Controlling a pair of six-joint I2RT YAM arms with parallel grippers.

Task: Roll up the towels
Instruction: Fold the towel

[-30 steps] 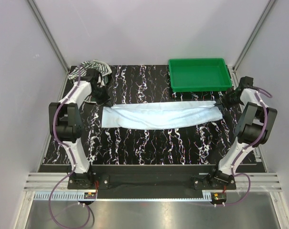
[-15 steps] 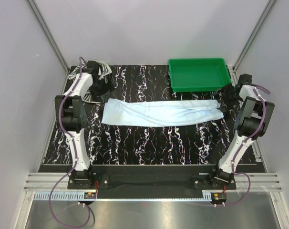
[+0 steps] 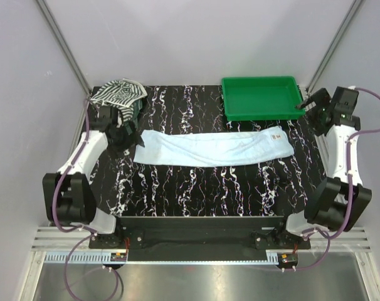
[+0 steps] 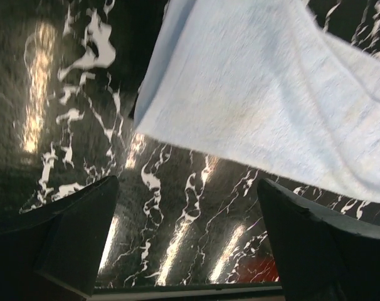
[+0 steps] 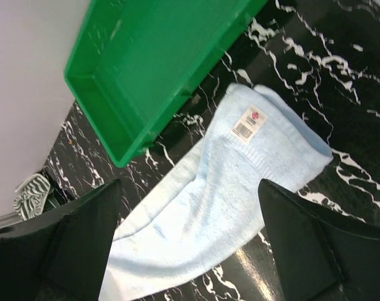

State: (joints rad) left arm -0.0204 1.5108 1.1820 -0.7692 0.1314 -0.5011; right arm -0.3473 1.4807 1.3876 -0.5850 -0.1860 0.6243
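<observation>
The pale blue towel [image 3: 215, 148] lies flat as a long strip across the middle of the table, with a small label near its right end [image 5: 248, 122]. The zebra-striped towel [image 3: 118, 93] sits bunched in the back left corner, and a bit of it shows in the right wrist view [image 5: 30, 191]. My left gripper [image 3: 128, 138] is open just off the blue towel's left end [image 4: 271, 94], with bare table between its fingers [image 4: 71, 238]. My right gripper [image 3: 310, 105] is open and raised beyond the towel's right end, holding nothing.
A green plastic tray [image 3: 229, 103] stands at the back right, close to the right gripper and just behind the blue towel's right end. The table top is black marble-patterned [image 3: 196, 188]. White walls and metal frame rails enclose the table.
Both grippers opened and let go of the blue towel's ends. The left arm drew back slightly; the right arm lifted up and away to the right. The towel now lies flatter.
</observation>
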